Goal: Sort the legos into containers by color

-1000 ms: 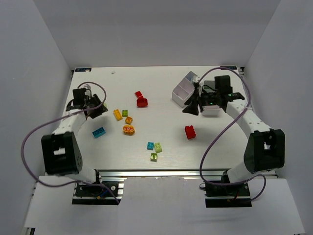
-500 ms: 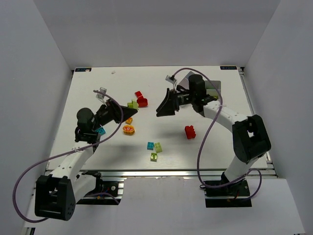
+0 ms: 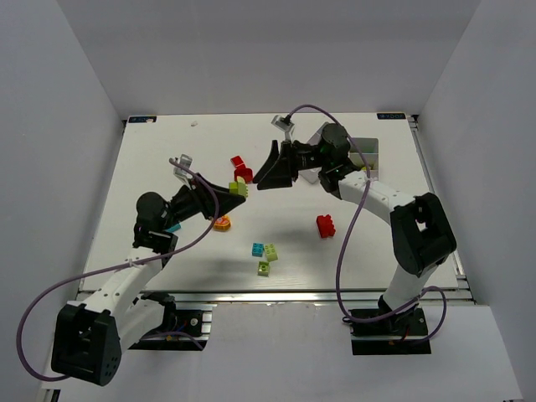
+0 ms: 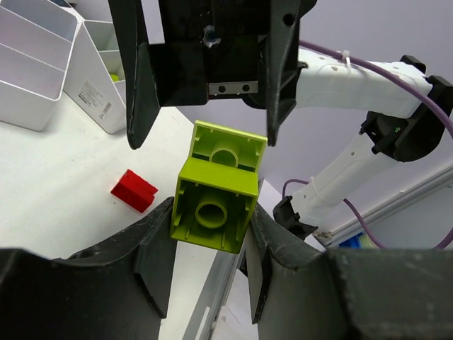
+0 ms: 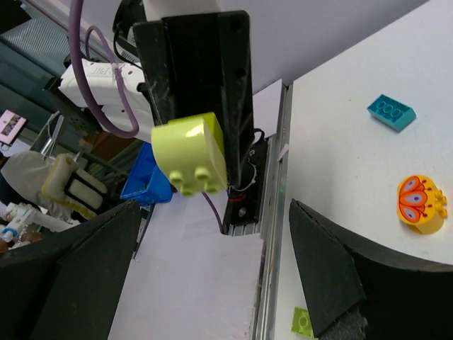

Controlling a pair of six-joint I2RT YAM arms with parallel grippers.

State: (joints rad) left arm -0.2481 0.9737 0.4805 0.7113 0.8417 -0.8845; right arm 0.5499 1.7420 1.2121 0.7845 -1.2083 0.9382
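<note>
- The left gripper [image 4: 211, 219] is raised above the middle of the white table [image 3: 167, 142]. It is clamped on a lime-green studded plastic brick [image 4: 216, 185].
- The grip is on the brick's two opposite sides. Its hollow underside faces the left wrist camera, and its studs point away from that arm.
- The right gripper [image 3: 265, 165] faces the left one, just beyond the lime-green brick, with its fingers [image 4: 134, 85] spread wide. The brick's far end is level with the gap between those fingertips. No contact with them shows.
- The two white rectangular plastic trays [image 4: 42, 67] with inner dividers stand side by side near the far right corner of the table. In the overhead view the right arm partly covers them.
- A red brick [image 3: 237, 161] and a dark red brick [image 3: 244, 175] lie close together toward the far edge, near the right gripper.
- Another red brick [image 3: 326, 226] lies right of centre.
- A round yellow-orange piece [image 5: 421, 204] lies under the left gripper.
- A cyan-blue brick [image 5: 391, 113] lies partly under the left arm.
- Near the near edge lie a second cyan-blue brick [image 3: 258, 249] and two small lime bricks [image 3: 270, 251].
</note>
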